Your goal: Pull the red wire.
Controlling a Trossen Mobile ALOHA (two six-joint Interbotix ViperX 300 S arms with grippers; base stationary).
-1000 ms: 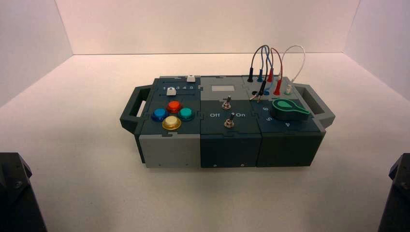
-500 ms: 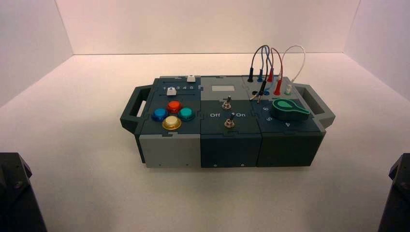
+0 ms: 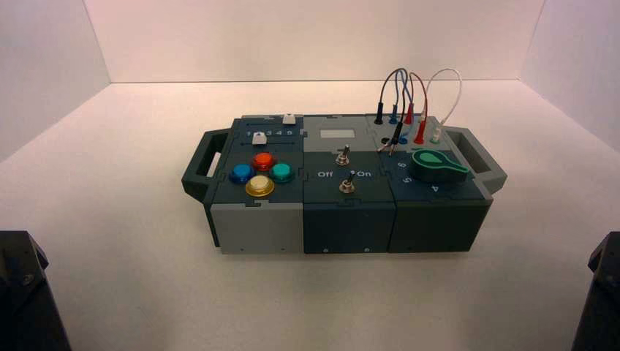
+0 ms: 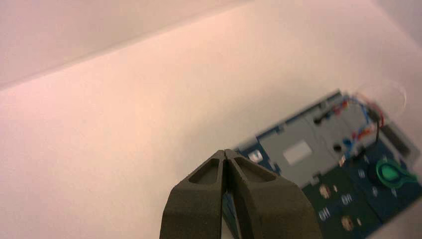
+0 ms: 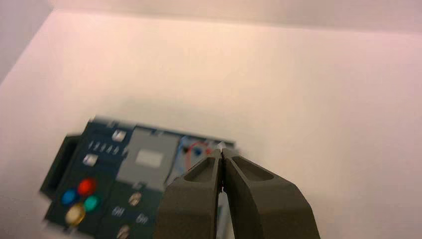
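Note:
The red wire [image 3: 420, 131] arches in a loop at the back right of the box [image 3: 343, 219], with its two red plugs standing in sockets among the other wires. It also shows far off in the left wrist view [image 4: 380, 115] and, partly behind the fingers, in the right wrist view [image 5: 190, 152]. My left gripper [image 4: 225, 152] is shut and empty, well short of the box. My right gripper [image 5: 221, 152] is shut and empty, also held back from the box. Both arms are moving above the table, the left arm [image 3: 22, 292] and the right arm [image 3: 601, 292].
A white loop wire [image 3: 447, 80], a blue wire [image 3: 395, 110] and a black wire [image 3: 379, 113] stand beside the red one. A green knob [image 3: 436, 164] sits in front of them. Two toggle switches [image 3: 343, 170] are in the middle and coloured buttons [image 3: 261, 172] on the left.

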